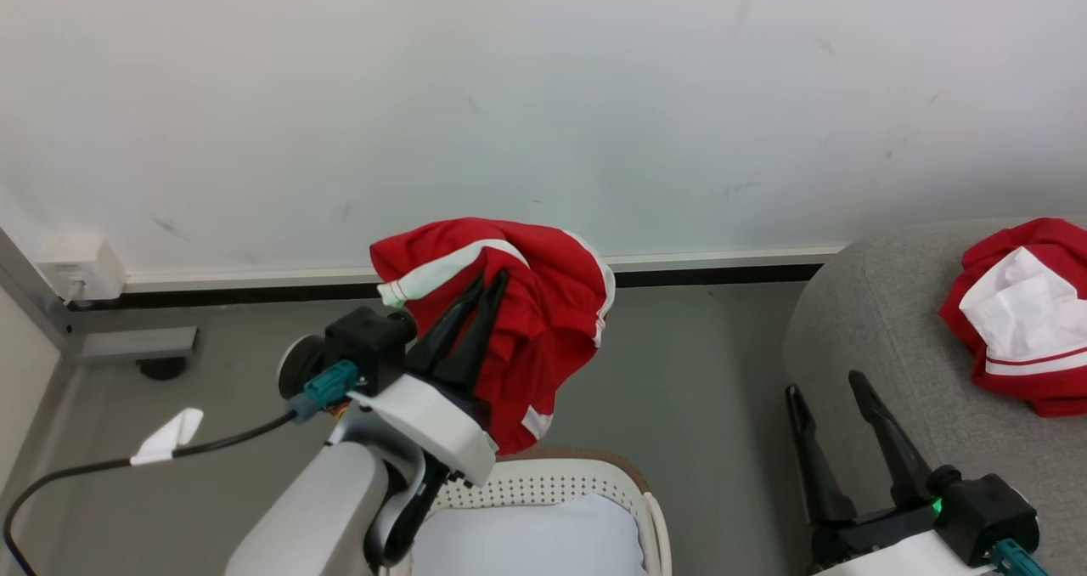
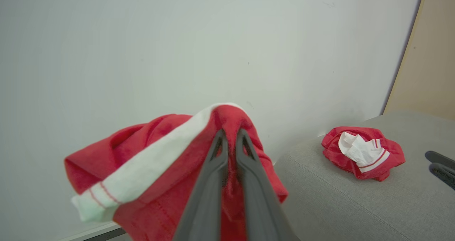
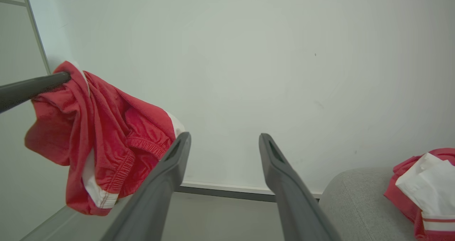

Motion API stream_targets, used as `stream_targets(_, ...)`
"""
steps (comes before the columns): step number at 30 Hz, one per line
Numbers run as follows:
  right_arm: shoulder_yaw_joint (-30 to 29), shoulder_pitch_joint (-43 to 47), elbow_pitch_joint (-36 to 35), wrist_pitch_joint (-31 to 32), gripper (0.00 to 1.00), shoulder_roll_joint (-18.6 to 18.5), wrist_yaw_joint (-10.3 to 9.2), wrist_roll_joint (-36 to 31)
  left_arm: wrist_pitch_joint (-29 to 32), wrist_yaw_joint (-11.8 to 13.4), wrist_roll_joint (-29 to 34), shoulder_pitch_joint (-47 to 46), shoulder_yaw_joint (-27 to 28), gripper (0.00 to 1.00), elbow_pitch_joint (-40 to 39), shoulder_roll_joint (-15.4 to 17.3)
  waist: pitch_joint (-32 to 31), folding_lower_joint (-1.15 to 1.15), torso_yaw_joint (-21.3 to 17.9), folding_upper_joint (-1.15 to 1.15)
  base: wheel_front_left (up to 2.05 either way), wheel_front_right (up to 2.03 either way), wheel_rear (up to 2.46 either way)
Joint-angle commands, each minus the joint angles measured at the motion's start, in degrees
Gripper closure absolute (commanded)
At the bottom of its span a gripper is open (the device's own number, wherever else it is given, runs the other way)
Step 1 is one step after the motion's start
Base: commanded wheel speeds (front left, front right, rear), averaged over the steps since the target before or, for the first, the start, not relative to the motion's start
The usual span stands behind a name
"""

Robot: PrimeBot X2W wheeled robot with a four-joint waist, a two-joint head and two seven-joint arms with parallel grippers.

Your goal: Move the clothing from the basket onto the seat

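Observation:
A red garment with white trim (image 1: 526,321) hangs in the air above the basket (image 1: 586,482), pinched at its top by my left gripper (image 1: 491,280), which is shut on it. In the left wrist view the fabric (image 2: 149,177) drapes over the closed fingers of that gripper (image 2: 230,132). Seen from the right wrist, the same garment (image 3: 103,141) dangles at the left. Another red and white garment (image 1: 1023,317) lies crumpled on the grey seat (image 1: 858,338). My right gripper (image 1: 828,385) stands open by the seat's left edge, with nothing between its fingers (image 3: 224,138).
A pale blue-white pad (image 1: 531,538) lies inside the basket. A white wall with a dark baseboard (image 1: 722,274) runs behind. A white socket box (image 1: 81,268) and a black cable (image 1: 102,465) are at the left. Grey floor (image 1: 688,389) separates basket and seat.

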Motion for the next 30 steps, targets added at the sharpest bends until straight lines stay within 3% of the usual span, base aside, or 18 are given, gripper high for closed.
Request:
stream_targets(1, 0.4, 0.4, 0.2, 0.0, 0.0, -0.4, -0.14, -0.2, 0.3, 0.3, -0.5, 1.1, 0.1, 1.0, -0.8, 0.5, 0.1, 0.01, 0.1, 0.0, 0.0, 0.0, 0.0)
stream_targets(10, 4.3, -1.1, 1.7, 0.0, 0.0, -1.0, -0.14, 0.3, 1.2, 1.1, -1.1, 2.4, -0.4, 1.0, -3.0, 0.5, 0.4, 0.01, 0.0, 0.0, 0.0, 0.0, 0.0)
stream_targets(17, 12.0, -3.8, 5.4, 0.0, 0.0, -1.2, -0.15, 0.7, 1.4, 0.4, -1.6, 2.1, -1.6, 1.0, -2.7, -0.3, 0.6, 0.01, 0.3, 0.0, 0.0, 0.0, 0.0)
stream_targets(23, 18.9, -8.2, 10.7, 0.0, 0.0, -0.3, -0.14, 2.5, 1.1, -0.8, -1.7, 1.7, -3.6, 1.0, -1.7, -1.8, 0.4, 0.01, 2.2, 0.0, 0.0, 0.0, 0.0)
stream_targets(30, 22.1, -12.2, 17.0, 0.0, 0.0, 0.5, -0.14, 5.3, 0.9, -2.4, -1.9, 2.5, -7.1, 1.0, -0.7, -4.3, 0.0, 0.01, 5.8, 0.0, 0.0, 0.0, 0.0)
